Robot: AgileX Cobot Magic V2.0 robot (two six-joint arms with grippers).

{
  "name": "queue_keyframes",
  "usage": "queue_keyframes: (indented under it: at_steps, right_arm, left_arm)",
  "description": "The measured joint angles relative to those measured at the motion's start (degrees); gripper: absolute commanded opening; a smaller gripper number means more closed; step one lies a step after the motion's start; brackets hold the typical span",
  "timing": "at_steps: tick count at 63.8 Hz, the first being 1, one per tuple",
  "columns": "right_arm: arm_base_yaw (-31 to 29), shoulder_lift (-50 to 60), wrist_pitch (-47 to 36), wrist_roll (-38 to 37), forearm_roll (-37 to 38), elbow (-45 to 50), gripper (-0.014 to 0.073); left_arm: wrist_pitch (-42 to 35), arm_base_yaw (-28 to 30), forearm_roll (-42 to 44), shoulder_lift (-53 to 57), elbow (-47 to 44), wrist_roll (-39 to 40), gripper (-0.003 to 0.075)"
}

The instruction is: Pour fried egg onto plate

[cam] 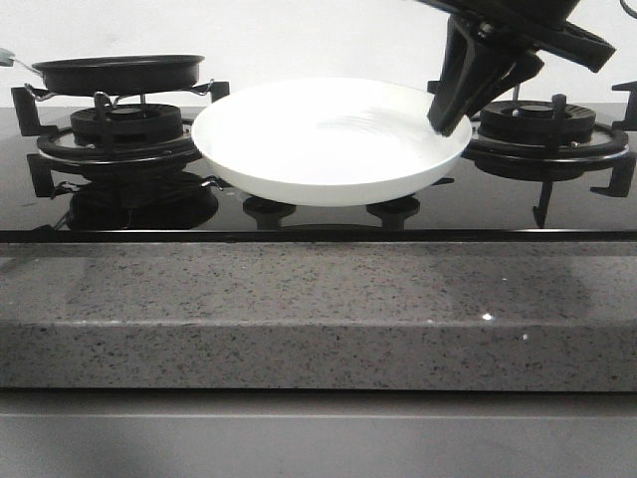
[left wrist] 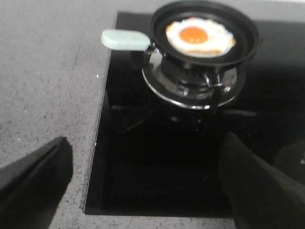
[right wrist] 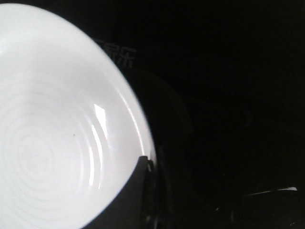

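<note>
The fried egg [left wrist: 200, 37], white with an orange yolk, lies in a black pan [left wrist: 248, 45] on the left burner. From the front the pan [cam: 119, 72] hides the egg. The white plate [cam: 318, 139] hangs tilted above the middle of the hob. My right gripper [cam: 448, 115] is shut on its right rim, and one dark finger [right wrist: 138, 191] lies over the plate's inner edge [right wrist: 57, 143]. My left gripper [left wrist: 145, 148] is open and holds nothing. It hovers over the hob's near left corner, well short of the pan's pale green handle [left wrist: 125, 39].
The black glass hob [cam: 498, 204] has a second burner grate [cam: 542, 124] at the right, just behind my right arm. Two knobs [cam: 269, 209] sit under the plate. A speckled grey stone counter [cam: 299, 309] runs along the front and beside the hob [left wrist: 47, 86].
</note>
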State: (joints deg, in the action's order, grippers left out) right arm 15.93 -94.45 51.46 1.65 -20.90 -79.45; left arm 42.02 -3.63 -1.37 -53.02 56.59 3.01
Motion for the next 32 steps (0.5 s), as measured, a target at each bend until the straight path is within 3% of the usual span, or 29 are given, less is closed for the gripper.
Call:
queue_keyframes:
  at_steps: [8, 18, 32]
  right_arm:
    - [0.0, 0.0, 0.0, 0.0, 0.0, 0.0, -0.0069]
    - [0.0, 0.0, 0.0, 0.0, 0.0, 0.0, -0.0069]
    - [0.0, 0.0, 0.0, 0.0, 0.0, 0.0, -0.0069]
  left_arm:
    - [4.5, 0.7, 0.4, -6.4, 5.2, -0.1, 0.0619]
    - [9.5, 5.5, -2.8, -14.7, 12.4, -0.7, 0.0619]
    - [12.1, 15.1, -20.1, -23.7, 19.0, -8.1, 0.0619]
